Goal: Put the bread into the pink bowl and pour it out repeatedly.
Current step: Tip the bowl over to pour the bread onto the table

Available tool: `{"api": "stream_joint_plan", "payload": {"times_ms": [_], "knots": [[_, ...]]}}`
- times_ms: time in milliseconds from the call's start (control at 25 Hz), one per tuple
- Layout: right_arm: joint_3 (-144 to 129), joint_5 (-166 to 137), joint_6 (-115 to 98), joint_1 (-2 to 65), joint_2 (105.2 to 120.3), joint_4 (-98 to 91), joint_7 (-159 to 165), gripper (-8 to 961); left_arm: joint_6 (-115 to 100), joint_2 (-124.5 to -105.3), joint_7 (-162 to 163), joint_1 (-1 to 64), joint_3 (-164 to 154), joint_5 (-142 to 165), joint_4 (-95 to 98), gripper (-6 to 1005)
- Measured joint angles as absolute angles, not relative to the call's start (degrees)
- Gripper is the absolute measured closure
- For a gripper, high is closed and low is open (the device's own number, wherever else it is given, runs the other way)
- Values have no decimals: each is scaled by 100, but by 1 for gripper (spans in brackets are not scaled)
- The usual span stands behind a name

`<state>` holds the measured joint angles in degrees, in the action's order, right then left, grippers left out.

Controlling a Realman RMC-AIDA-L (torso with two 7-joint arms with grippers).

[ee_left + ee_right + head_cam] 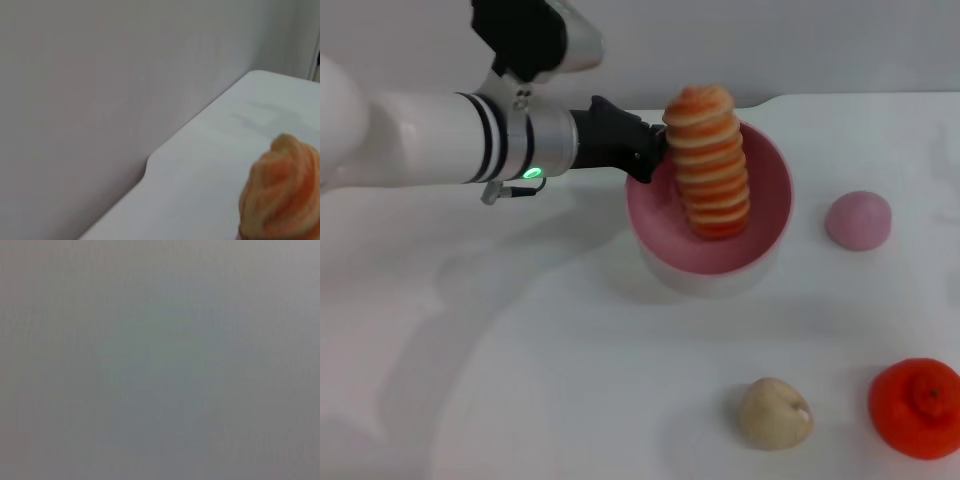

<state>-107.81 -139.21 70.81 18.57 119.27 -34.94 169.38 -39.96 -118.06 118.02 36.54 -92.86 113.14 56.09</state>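
- I see the left gripper (652, 158) clamped on the pink bowl (772, 185) at its left rim, bowl held up above the white table (540, 360).
- Bread (710, 160) stands on end inside the bowl, top poking above the far rim; its tip also shows in the left wrist view (282, 190).
- Pink bun (858, 220) right of the bowl; beige lump (775, 413) and orange fruit (917, 407) near right.
- Right gripper isn't visible.
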Motion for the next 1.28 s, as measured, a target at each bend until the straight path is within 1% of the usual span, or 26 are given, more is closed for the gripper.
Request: {"api": "stream_joint_plan", "payload": {"times_ms": [200,560,600,920,1120,1280], "knots": [[-10778,-13894,7085,1752,11934,-3456,16937,321,-3356,-11810,11475,3571,-9639,11403,5736,931],[-10807,-13758,7024,1748,11943,-3417,16933,320,-1952,-11819,11308,3178,-10669,11916,6220,931],[-10818,-13694,7021,1756,11942,-3407,16933,320,-1418,-11819,11304,2939,-11175,12203,6529,930],[-10837,-13621,7010,1806,11935,-3361,16930,319,67,-11836,11157,2390,-12110,12927,6927,930],[-10852,-13621,7004,1838,11929,-3370,16931,318,1043,-11853,10731,2213,-12586,12950,6900,929],[-10857,-13622,7004,1854,11927,-3368,16931,317,1377,-11854,10631,2159,-12789,12953,6888,929]]}}
